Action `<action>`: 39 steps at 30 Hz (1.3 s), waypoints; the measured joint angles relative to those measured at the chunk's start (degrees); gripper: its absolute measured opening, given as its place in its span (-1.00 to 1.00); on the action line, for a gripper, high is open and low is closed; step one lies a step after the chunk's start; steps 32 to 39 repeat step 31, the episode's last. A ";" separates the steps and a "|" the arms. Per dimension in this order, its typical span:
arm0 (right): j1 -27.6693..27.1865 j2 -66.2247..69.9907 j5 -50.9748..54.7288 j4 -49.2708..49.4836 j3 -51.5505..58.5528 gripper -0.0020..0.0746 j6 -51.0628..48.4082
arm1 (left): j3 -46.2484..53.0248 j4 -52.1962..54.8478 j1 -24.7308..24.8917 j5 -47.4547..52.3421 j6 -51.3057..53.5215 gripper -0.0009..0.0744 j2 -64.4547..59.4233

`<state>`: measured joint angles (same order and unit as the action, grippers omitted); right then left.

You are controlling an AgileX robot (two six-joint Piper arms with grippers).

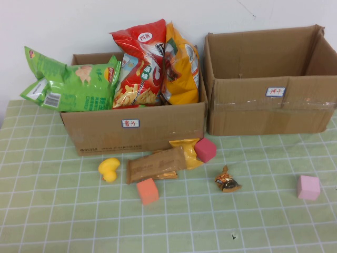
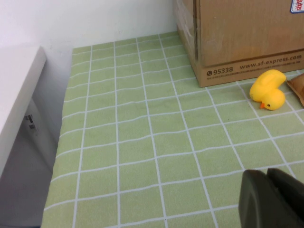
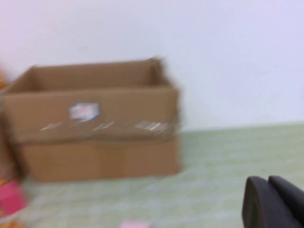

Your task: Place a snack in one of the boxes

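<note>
Two open cardboard boxes stand side by side along the far edge of the green checked tablecloth (image 1: 52, 211). The left box (image 1: 131, 129), toward the far left corner, is packed: a green chip bag (image 1: 73, 84) hangs over its left wall, and a red chip bag (image 1: 138, 63) and a yellow chip bag (image 1: 181, 66) stand upright inside, leaning together. The right box (image 1: 268, 105), at the far right, shows only bare inner walls; its floor is hidden from the high view. Each box carries a small white label on its front.

Loose items lie in front of the left box, near the table's middle. A brown snack packet (image 1: 155, 164) lies flat just before the box front, with a yellow wrapper (image 1: 190, 153) beside it and a pink cube (image 1: 206, 150) resting on that wrapper. A yellow rubber duck (image 1: 109, 169) lies to the left of the packet, an orange cube (image 1: 148, 191) sits nearer the robot, and a small foil-wrapped candy (image 1: 227, 182) lies to the right. A pale pink cube (image 1: 308, 187) sits alone toward the right edge.

The left gripper (image 2: 273, 199) hovers over bare cloth near the left edge, short of the duck; the right gripper (image 3: 273, 202) hangs near the right edge, facing the right box. Their fingers are closed.
</note>
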<state>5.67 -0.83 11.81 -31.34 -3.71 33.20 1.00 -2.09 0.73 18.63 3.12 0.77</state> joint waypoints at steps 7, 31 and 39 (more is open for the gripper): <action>-0.27 0.00 -5.71 38.27 5.12 -0.95 -43.90 | 0.00 0.00 0.00 0.00 0.00 -0.98 0.00; -4.77 0.00 7.56 32.69 5.08 -0.95 -35.15 | 0.00 0.00 0.00 0.00 0.11 -0.98 0.00; -4.77 0.00 7.56 32.69 5.08 -0.95 -35.15 | 0.00 0.00 0.00 0.00 0.11 -0.98 0.00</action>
